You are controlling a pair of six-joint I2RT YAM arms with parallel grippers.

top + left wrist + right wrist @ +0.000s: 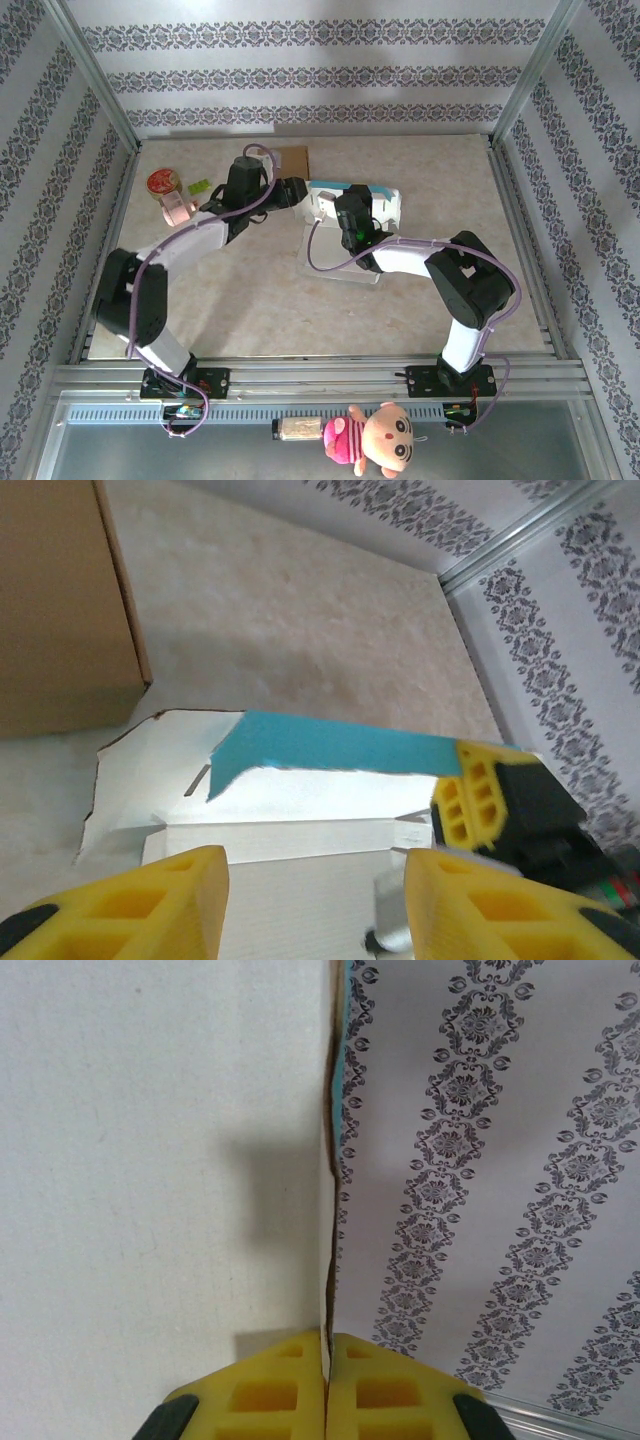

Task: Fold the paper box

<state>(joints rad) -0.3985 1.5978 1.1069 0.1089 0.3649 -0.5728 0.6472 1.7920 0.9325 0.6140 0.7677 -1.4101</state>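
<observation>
Left claw (315, 880): wide, bottom of the frame.
Right claw (327, 1365): pinching the paper box (150, 1160) edge.
Brown box (60, 610): upper left corner.

Looked like a robotics lab test cell dressed up to feel a bit like a home. The walls (320, 75) were flat panels in striped floral wallpaper, held in a bare aluminium frame (95, 85) around a beige stone-look tabletop (300, 310). The left arm (140, 300) and right arm (470, 285) were bolted to a slotted metal rail (320, 378) at the near edge, and a plush doll (372, 440) lay in front of it.
</observation>
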